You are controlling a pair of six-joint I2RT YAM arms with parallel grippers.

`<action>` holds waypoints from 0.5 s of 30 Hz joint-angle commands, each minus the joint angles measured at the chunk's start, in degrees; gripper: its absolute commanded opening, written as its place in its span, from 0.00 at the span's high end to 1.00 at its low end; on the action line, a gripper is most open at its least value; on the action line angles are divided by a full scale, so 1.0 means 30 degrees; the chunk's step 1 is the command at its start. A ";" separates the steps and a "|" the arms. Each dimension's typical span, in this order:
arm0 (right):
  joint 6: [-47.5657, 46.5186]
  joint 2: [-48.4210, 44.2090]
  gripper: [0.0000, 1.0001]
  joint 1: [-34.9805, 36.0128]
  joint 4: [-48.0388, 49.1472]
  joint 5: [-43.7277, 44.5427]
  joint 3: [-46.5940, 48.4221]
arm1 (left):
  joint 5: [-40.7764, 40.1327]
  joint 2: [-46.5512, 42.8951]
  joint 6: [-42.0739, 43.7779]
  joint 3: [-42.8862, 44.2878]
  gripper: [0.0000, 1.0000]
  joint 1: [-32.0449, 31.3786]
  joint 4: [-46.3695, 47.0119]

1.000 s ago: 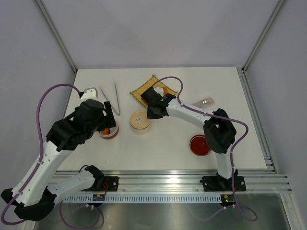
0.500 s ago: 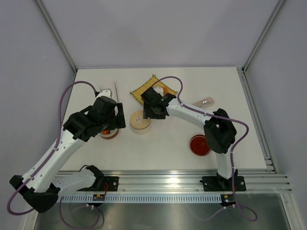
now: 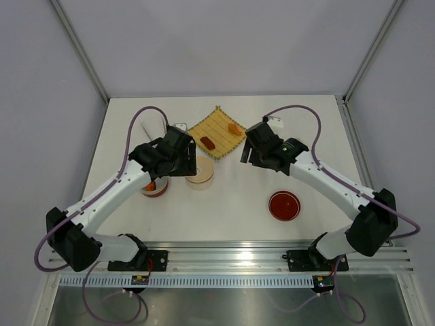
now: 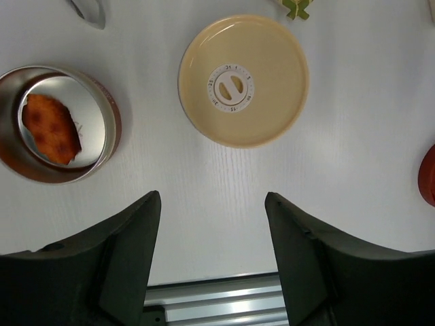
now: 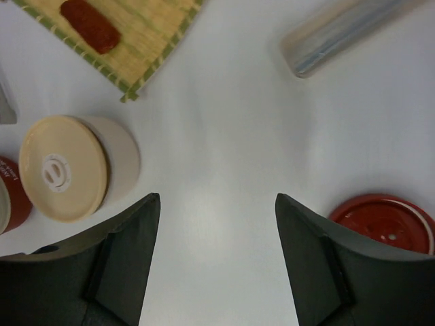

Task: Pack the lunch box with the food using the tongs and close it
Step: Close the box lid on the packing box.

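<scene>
The lunch box (image 3: 200, 170) stands mid-table with its cream lid (image 4: 243, 80) on it; it also shows in the right wrist view (image 5: 64, 166). My left gripper (image 4: 212, 197) hovers open just left of it (image 3: 182, 163), holding nothing. My right gripper (image 5: 217, 197) hangs open and empty over bare table to its right (image 3: 253, 155). Food: a red piece (image 3: 209, 141) and an orange piece (image 3: 234, 128) lie on the yellow mat (image 3: 219, 122). The tongs (image 3: 147, 128) are mostly hidden under my left arm; their joined end (image 4: 88, 8) shows.
A red-brown tin (image 4: 109, 115) with an orange piece (image 4: 51, 128) inside stands left of the lunch box. A red lid (image 3: 283, 205) lies front right. A translucent oblong case (image 5: 340, 30) lies right of the mat.
My right gripper opened and drew back to the right, away from the lunch box, uncovering the mat. My left arm swung right from the red-brown tin to the lunch box, its jaws narrowing a little.
</scene>
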 commanded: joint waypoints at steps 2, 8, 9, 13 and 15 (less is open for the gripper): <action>0.1079 -0.3348 0.23 -0.0815 -0.1662 0.2211 -0.2217 | -0.0124 0.2083 0.0655 0.1252 0.35 -0.0325 0.1762; 0.2045 -0.5873 0.23 -0.0904 -0.3187 0.2567 -0.4121 | -0.0532 0.4895 0.0977 0.2309 0.34 -0.0355 0.2788; 0.2279 -0.6052 0.23 -0.0904 -0.3304 0.2567 -0.4299 | -0.0621 0.5334 0.0978 0.2280 0.34 -0.0355 0.2934; 0.2720 -0.6551 0.23 -0.0904 -0.3540 0.2304 -0.5061 | -0.0653 0.7502 0.0832 0.1549 0.35 -0.0355 0.3783; 0.2895 -0.6669 0.23 -0.0904 -0.3482 0.2186 -0.5324 | -0.0476 0.8849 0.0831 0.1197 0.35 -0.0355 0.4308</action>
